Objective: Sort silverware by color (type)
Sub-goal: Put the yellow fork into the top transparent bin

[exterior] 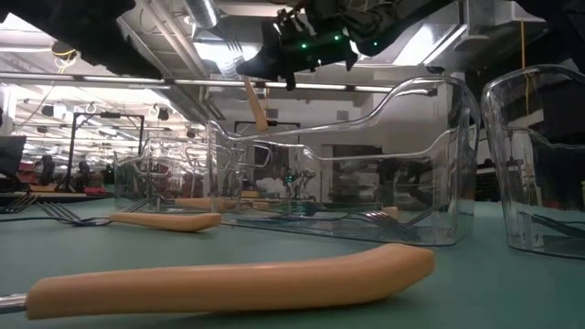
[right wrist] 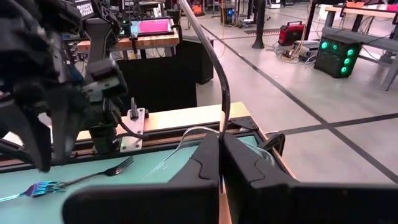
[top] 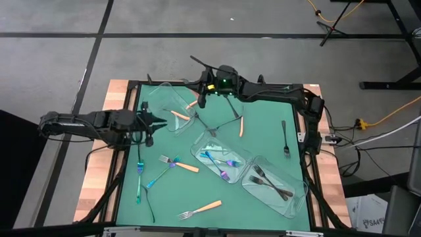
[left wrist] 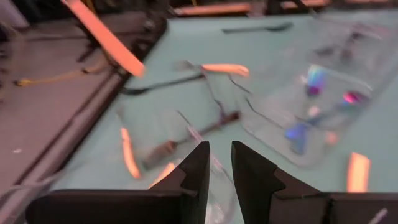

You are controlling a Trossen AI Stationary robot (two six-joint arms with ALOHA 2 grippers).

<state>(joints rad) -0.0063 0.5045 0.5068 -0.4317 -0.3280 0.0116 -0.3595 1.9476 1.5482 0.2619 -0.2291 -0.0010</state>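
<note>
My right gripper (top: pixel 200 100) reaches in along the far edge and is shut on an orange-handled utensil (top: pixel 193 104) held in the air over the far clear tray (top: pixel 168 99). My left gripper (top: pixel 152 122) moves at the table's left side, slightly open with nothing between its fingers (left wrist: pixel 198 167). More silverware lies flat on the green mat: orange-handled pieces (top: pixel 186 166) (top: pixel 202 209), iridescent pieces (top: pixel 139 176) and dark forks (top: pixel 285 139). The middle tray (top: pixel 238 153) holds iridescent forks (top: pixel 217 161). The near right tray (top: pixel 296 197) holds dark forks (top: pixel 271 183). My right gripper pinches the utensil's orange handle (exterior: pixel 249 90) between its two fingers. The fingers come nearly level from the table's right side. The handle (exterior: pixel 256 111) hangs slanting below them, clear of the mat and above the far tray. Its head shows above the fingers.
Two more orange handles (top: pixel 179 117) (top: pixel 241 126) lie in the far tray, and dark utensils (top: pixel 212 126) lie just beside it. The table's black frame (top: pixel 309 164) runs around the mat. Cables (top: pixel 146 197) trail over the near left part of the mat.
</note>
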